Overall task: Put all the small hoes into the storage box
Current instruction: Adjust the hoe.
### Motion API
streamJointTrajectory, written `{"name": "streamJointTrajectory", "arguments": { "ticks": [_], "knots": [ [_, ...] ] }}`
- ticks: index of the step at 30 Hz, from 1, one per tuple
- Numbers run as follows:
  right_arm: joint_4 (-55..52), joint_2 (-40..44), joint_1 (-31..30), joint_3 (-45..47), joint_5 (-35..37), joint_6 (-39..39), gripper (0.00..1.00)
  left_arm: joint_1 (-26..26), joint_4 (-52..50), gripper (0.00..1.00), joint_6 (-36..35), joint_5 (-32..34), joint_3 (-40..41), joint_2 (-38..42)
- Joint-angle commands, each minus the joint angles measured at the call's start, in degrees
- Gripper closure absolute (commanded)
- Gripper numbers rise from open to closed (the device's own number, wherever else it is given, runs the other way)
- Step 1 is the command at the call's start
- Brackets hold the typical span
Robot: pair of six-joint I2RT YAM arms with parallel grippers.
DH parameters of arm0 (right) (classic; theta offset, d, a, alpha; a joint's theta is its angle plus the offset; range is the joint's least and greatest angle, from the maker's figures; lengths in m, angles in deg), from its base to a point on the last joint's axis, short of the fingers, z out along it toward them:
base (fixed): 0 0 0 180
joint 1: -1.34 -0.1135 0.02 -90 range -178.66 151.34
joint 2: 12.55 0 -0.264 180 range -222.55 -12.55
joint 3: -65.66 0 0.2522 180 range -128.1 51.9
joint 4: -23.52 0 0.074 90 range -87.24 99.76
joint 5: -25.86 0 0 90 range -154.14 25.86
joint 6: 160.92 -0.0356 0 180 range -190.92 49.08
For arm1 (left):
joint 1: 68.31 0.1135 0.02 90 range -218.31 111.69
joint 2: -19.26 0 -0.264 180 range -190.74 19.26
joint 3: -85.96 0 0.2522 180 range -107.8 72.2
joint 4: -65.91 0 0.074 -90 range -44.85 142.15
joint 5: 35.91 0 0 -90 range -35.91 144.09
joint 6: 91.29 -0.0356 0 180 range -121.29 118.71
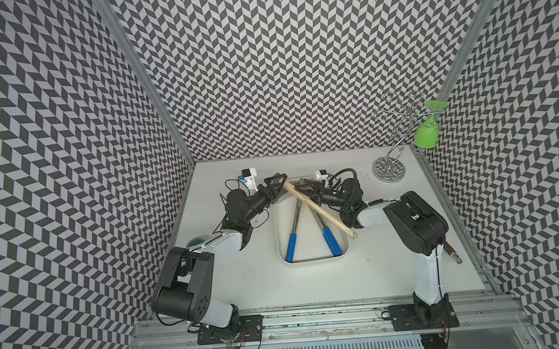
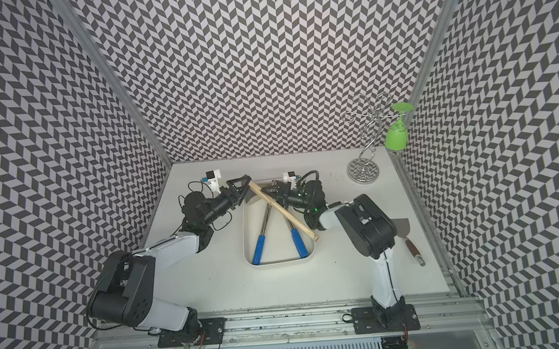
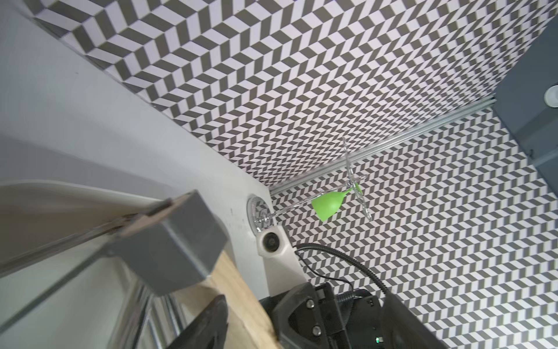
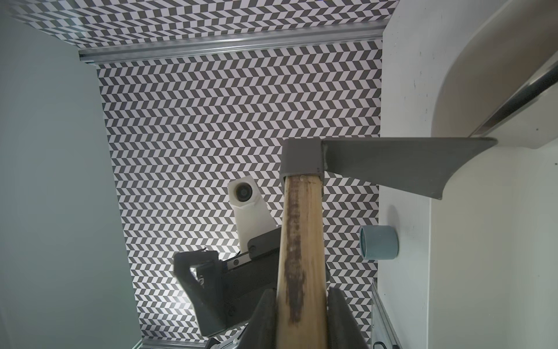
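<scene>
The small hoe (image 1: 321, 211) (image 2: 284, 212) has a pale wooden handle and a grey metal head (image 3: 175, 241). It is held slanting above the far end of the storage box (image 1: 277, 229) (image 2: 244, 238), a cream-white tray. The handle's tail reaches past the box's right rim. My right gripper (image 1: 309, 190) (image 4: 302, 291) is shut on the handle (image 4: 302, 241) just below the head. My left gripper (image 1: 280, 188) (image 3: 306, 299) is open at the head end, one finger (image 3: 211, 320) beside the handle, not clamping it.
A tool with two blue handles lies in the box. A wire rack (image 1: 389, 169) holding a green glass (image 1: 426, 134) stands back right. A brown-handled scraper (image 2: 411, 250) lies by the right edge. A teal cup (image 1: 197, 241) (image 4: 379, 243) sits at the left.
</scene>
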Motion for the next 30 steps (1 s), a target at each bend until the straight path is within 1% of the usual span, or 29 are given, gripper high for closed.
{"name": "streamJointTrajectory", "arguments": {
  "ticks": [1, 3, 5, 10, 13, 17, 20, 27, 30],
  "knots": [
    [9.8, 2.6, -1.1, -1.9, -0.6, -0.3, 1.0, -0.8, 9.1, 0.24, 4.9, -1.5, 0.4, -3.3],
    [9.9, 2.7, -1.2, -2.0, -0.8, -0.1, 1.0, -0.8, 12.7, 0.26, 7.1, -1.7, 1.5, -5.0],
    [9.9, 2.9, -1.2, -1.9, -0.7, 0.2, 1.0, -0.8, 14.0, 0.25, 8.1, -1.6, 2.2, -5.5],
    [8.1, 3.6, -0.7, -2.0, 0.0, 1.8, 1.0, -0.6, 12.9, 0.24, 8.3, -2.3, 3.8, -3.9],
    [6.4, 4.2, -0.1, -2.6, 0.7, 3.1, 1.0, -0.5, 9.4, 0.23, 7.2, -3.2, 4.5, -1.3],
    [4.7, 4.6, 0.2, -3.8, 0.5, 4.4, 1.0, -0.4, 0.3, 0.22, 3.2, -3.7, 4.0, 2.4],
    [3.6, 5.0, 0.2, -4.0, 0.4, 5.4, 1.0, -0.4, -3.5, 0.21, 0.9, -3.3, 3.7, 3.4],
    [3.8, 5.7, -0.3, -3.3, -0.1, 5.6, 1.0, -0.2, 0.8, 0.23, 2.4, -3.2, 0.4, -1.5],
    [3.2, 6.3, -0.5, -3.0, -0.7, 6.2, 1.0, -0.1, 4.5, 0.23, 4.0, -2.7, -0.9, -3.6]
  ]
}}
